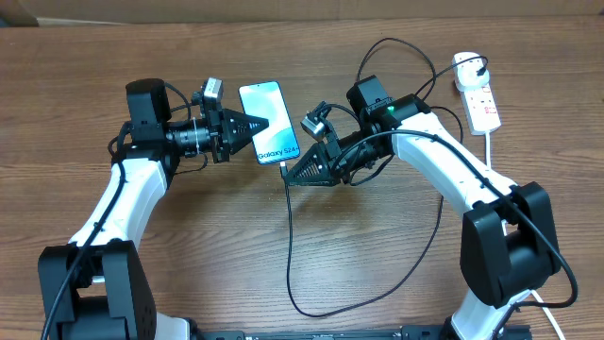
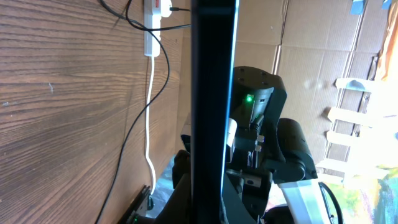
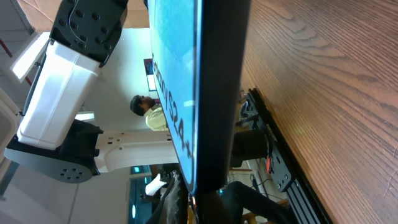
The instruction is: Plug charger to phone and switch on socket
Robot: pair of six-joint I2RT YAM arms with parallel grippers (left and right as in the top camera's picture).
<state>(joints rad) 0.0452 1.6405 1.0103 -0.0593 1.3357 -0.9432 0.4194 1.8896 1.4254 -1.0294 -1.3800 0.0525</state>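
Phone port matters: slim lit-blue smartphone point(image 1: 269, 122) runs top-to-bottom at centre frame, left gripper point(image 1: 261, 124) clamped on its left edge, right gripper point(image 1: 289, 174) pinching the thin black charger cable point(image 1: 289, 247) at its lower end.

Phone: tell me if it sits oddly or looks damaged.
No damage shows. The phone is not flat on the table: both wrist views show it edge-on, raised, between the left gripper and right gripper. The charger plug is just below its lower end. Screen lit, uncracked as far as visible.
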